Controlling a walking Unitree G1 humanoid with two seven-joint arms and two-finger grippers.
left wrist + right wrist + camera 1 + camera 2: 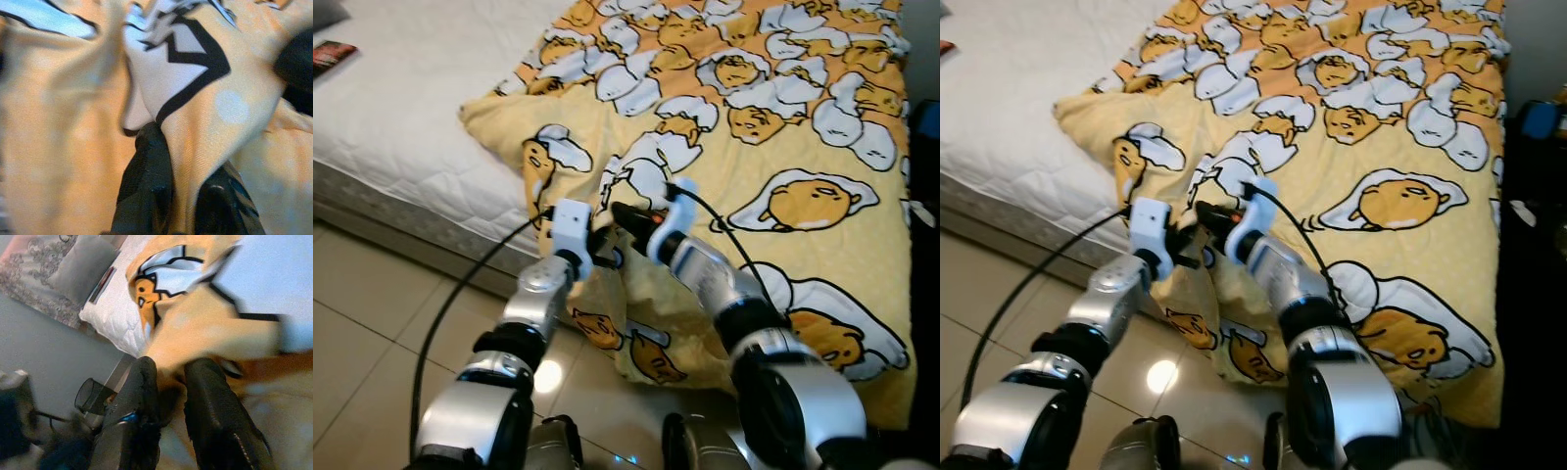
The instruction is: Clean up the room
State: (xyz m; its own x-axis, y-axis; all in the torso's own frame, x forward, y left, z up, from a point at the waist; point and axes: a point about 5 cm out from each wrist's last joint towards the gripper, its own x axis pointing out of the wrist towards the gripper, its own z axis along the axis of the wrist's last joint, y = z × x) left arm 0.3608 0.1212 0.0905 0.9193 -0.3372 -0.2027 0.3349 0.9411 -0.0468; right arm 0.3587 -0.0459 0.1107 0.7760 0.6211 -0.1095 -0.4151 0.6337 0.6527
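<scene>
A yellow blanket (754, 127) printed with cartoon egg figures lies across the bed (401, 117), one side hanging over the bed's edge toward the floor. My left gripper (599, 257) is shut on a fold of the blanket at that hanging edge; the left wrist view has cloth pinched between its black fingers (146, 186). My right gripper (628, 217) is right beside it, open at the same bunched cloth, with no fabric squeezed between its fingers (142, 396) in the right wrist view. The two grippers nearly touch.
The bed's white quilted mattress lies bare on the left, with a small dark booklet (331, 57) near its far corner. Beige floor tiles (372, 333) run in front of the bed. Black cables (460, 294) trail from both wrists. Dark objects (1538, 127) stand right of the bed.
</scene>
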